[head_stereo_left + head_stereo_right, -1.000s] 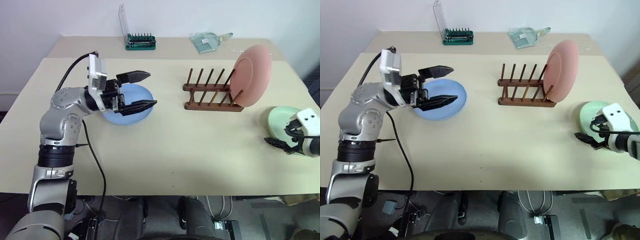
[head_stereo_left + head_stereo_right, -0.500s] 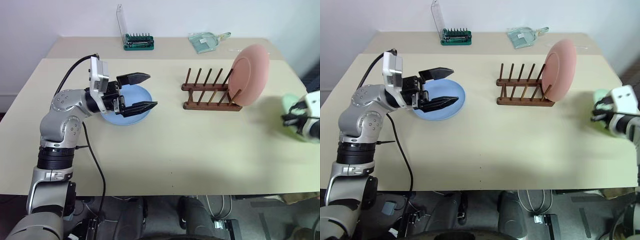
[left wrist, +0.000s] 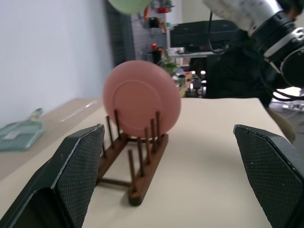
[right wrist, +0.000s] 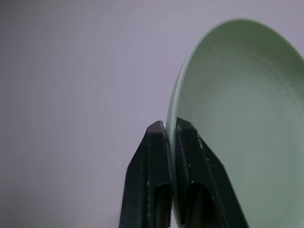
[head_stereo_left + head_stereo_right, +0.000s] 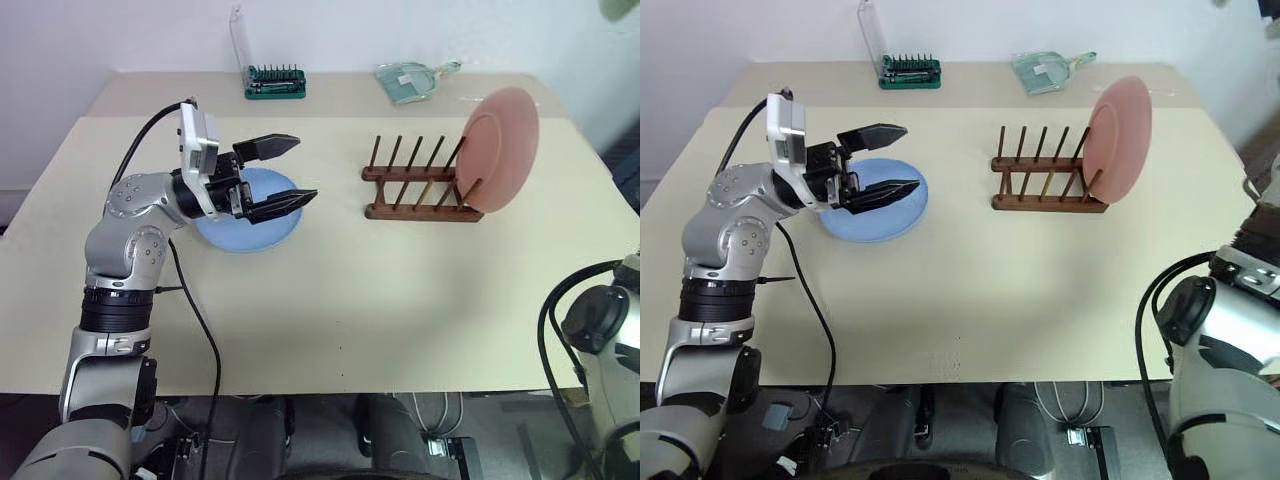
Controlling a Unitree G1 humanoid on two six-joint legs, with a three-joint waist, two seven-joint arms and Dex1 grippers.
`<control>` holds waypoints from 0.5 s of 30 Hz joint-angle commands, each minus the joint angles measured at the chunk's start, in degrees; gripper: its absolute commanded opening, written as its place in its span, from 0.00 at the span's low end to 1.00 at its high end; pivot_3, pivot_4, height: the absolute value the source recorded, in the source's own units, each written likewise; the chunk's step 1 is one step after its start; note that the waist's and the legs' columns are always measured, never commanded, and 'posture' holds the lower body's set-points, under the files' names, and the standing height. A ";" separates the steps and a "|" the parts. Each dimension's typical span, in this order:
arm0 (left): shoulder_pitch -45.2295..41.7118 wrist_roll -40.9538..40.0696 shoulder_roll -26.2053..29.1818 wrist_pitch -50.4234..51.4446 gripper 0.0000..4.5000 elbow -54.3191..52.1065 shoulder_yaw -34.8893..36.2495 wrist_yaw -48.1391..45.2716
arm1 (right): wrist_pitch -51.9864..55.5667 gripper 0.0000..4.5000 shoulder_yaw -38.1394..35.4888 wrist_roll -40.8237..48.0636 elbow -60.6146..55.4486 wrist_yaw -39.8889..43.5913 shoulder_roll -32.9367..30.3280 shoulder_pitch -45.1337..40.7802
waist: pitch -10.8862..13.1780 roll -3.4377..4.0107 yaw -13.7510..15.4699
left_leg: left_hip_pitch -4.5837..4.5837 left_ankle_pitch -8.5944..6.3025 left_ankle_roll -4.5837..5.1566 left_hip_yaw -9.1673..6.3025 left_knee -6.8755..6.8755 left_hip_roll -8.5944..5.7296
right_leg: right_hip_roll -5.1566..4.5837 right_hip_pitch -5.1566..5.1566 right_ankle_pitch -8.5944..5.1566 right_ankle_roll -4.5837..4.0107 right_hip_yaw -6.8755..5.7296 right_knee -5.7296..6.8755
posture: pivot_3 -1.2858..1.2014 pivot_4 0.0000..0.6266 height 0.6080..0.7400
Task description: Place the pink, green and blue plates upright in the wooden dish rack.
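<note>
Right wrist view: the right end effector (image 4: 170, 130) is clamped on the green plate's (image 4: 237, 118) rim. The left end effector (image 5: 285, 175) hovers, fingers apart, over the blue plate (image 5: 235, 232); the pink plate (image 5: 500, 148) stands in the wooden dish rack (image 5: 415, 190).

One plate (image 5: 497, 148) stands in the rack's (image 5: 420, 188) right end.

Matte, smooth round salmon-pink plate (image 5: 502, 150) stands in the dark reddish-brown wooden peg rack (image 5: 420, 186); between the right gripper's fingers (image 4: 190, 156), the pale mint-green plate's (image 4: 242, 123) rim looks equally matte.
</note>
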 commanded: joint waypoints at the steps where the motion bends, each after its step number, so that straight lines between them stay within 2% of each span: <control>1: 0.23 0.00 0.30 -1.00 1.00 -1.63 1.50 0.80 | 14.09 0.01 -4.09 19.48 -1.95 -5.42 1.69 1.00 | -0.01 -0.02 0.43 | 0.00 -0.01 0.02 0.01 0.05 -0.01 | -0.01 0.02 0.02 -0.03 0.01 0.00 | 0.52 0.24 0.88; 3: 0.56 -0.02 0.34 -1.19 1.00 -1.86 1.54 1.01 | 18.90 0.01 -6.60 29.21 1.27 -9.93 3.65 3.45 | -0.03 -0.05 0.47 | 0.02 -0.01 0.02 -0.06 0.04 0.00 | 0.00 0.08 0.03 -0.04 -0.04 0.00 | 0.52 0.24 0.88; 5: 0.94 -0.25 0.35 -1.21 1.00 -2.12 1.61 1.09 | 20.07 0.01 -5.76 28.03 2.03 -7.20 3.25 7.37 | -0.03 -0.05 0.46 | 0.02 -0.01 0.03 -0.07 0.03 0.00 | 0.01 0.09 0.02 -0.04 -0.05 0.01 | 0.52 0.24 0.88; 8: 1.31 -0.49 0.41 -1.23 1.00 -2.43 1.88 1.38 | 21.85 0.01 -4.58 28.36 3.43 -7.34 3.17 10.98 | 0.00 0.00 0.17 | 0.01 -0.01 0.03 -0.04 0.01 0.00 | 0.01 0.03 0.03 -0.03 -0.03 0.02 | 0.52 0.24 0.88; 15: 2.15 -0.72 0.63 -1.01 1.00 -3.41 2.04 1.53 | 21.27 0.01 -3.47 23.25 6.69 -3.22 1.24 14.49 | 0.01 0.01 -0.21 | 0.02 -0.01 0.03 0.00 -0.05 0.02 | 0.05 -0.11 0.02 -0.03 0.02 0.14 | 0.52 0.24 0.88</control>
